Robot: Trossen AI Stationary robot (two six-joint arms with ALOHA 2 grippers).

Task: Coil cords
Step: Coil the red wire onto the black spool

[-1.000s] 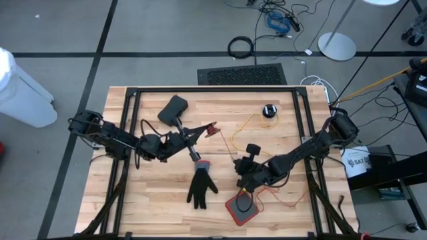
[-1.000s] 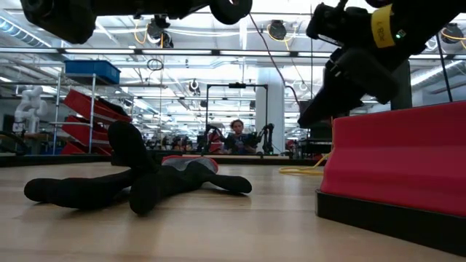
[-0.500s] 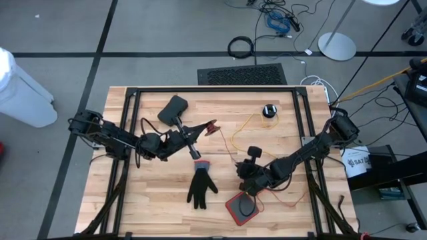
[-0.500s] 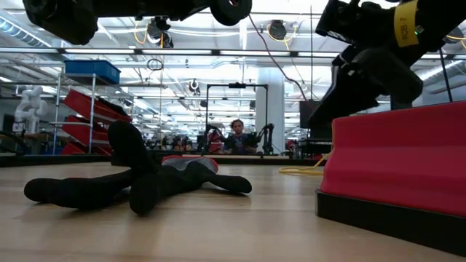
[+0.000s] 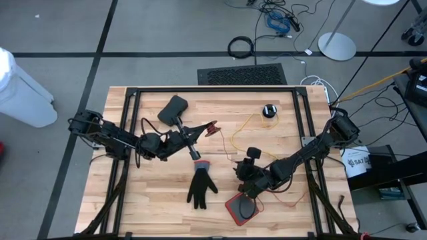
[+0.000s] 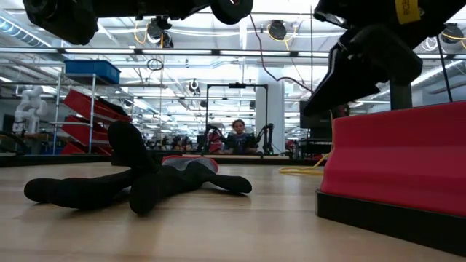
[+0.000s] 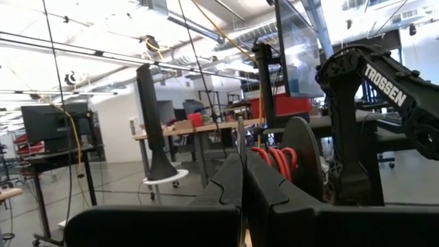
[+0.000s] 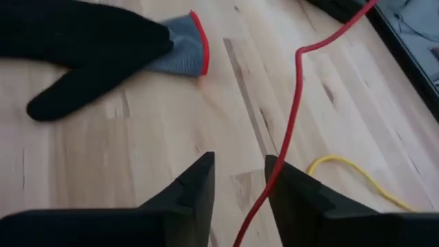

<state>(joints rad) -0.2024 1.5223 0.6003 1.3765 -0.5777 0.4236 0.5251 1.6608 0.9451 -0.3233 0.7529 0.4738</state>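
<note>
Because the cords are thin, limp and light, strewn across the table's middle, they likely suit a pinch along a free run. The right gripper hangs parted above the wood, holding nothing; the left gripper is pinched closed beside a red-wound spool.

The right gripper has barely moved, still at the far edge of the red-and-black tray. Its jaws, shut a second ago, now stand apart, with a red cord running between the fingers in the wrist view. From table height the right arm has shifted slightly, its yellow label now at the top edge.
</note>
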